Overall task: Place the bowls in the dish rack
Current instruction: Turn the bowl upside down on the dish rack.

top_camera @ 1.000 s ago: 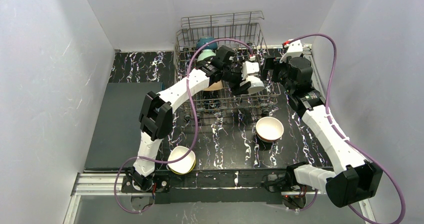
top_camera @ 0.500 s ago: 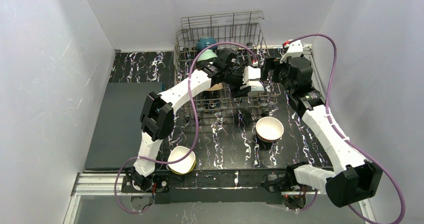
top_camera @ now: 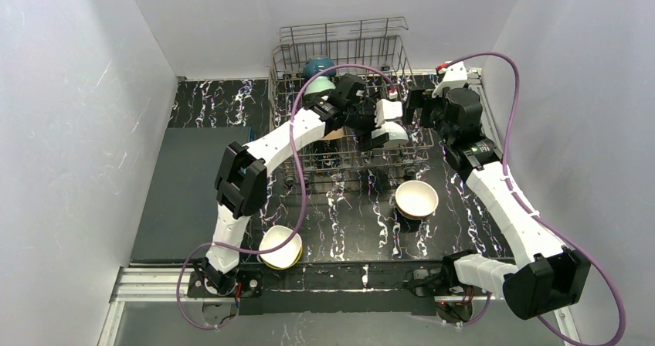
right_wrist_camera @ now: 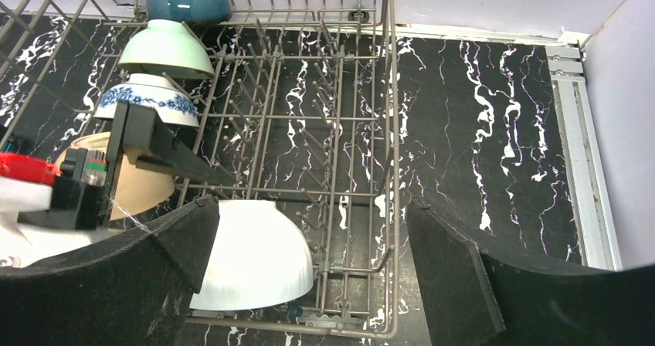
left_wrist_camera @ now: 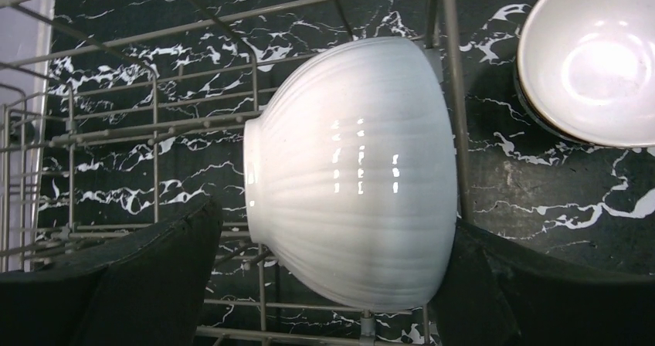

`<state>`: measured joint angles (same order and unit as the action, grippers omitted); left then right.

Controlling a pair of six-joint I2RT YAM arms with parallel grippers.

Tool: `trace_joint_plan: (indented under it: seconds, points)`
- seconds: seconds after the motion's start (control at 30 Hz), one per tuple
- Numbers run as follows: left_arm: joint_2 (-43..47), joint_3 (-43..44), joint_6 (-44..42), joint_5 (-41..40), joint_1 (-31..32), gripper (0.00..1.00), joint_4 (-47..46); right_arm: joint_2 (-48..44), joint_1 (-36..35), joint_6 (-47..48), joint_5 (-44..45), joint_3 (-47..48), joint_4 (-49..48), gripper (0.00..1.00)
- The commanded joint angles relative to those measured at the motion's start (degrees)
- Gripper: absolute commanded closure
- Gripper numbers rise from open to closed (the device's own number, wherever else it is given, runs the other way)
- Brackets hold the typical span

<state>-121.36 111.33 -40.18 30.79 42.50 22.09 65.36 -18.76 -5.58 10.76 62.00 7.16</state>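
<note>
On the black marbled table point(top_camera: 355, 222), the white bowl point(left_wrist_camera: 355, 176) lies on its side in the four o'clock corner of the dish rack point(top_camera: 344, 45), presumably to drain. Our left tool point(left_wrist_camera: 336, 218) straddles it, grip unclear to us. Our right tool point(right_wrist_camera: 313, 207) gapes empty.

white walls point(top_camera: 77, 91), black marbled table point(top_camera: 347, 222), perhaps grey mat point(top_camera: 185, 191)
</note>
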Motion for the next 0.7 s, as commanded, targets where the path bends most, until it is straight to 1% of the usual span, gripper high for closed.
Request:
trace_joint_plan:
  seconds: [0.0,0.03,0.1,0.3,0.43,0.67]
  points:
    - [5.56,-5.34,2.01,-2.4,0.21,0.04,-5.59,-0.23,-0.11,0.25,-0.08,0.01,-1.45,0.01]
    - [6.5,-6.35,2.03,-2.33,0.21,0.02,-6.76,-0.32,-0.11,0.23,-0.11,-0.06,-1.5,0.01]
    - [7.56,-6.95,2.46,-2.42,0.21,0.02,-7.19,-0.37,-0.08,0.2,-0.26,-0.2,-1.42,0.01]
    - [9.46,-5.91,-0.44,-0.96,0.17,0.02,-2.57,-0.63,-0.05,0.17,-0.7,-0.38,-1.06,0.01]
    - [10.64,-6.33,-2.51,-1.35,0.2,0.02,-0.83,-0.75,-0.1,0.18,-0.97,-0.32,-0.89,0.01]
    - [11.97,-5.73,-4.91,-2.23,0.21,0.02,3.15,-0.68,-0.1,0.83,-5.24,0.1,1.09,0.01]
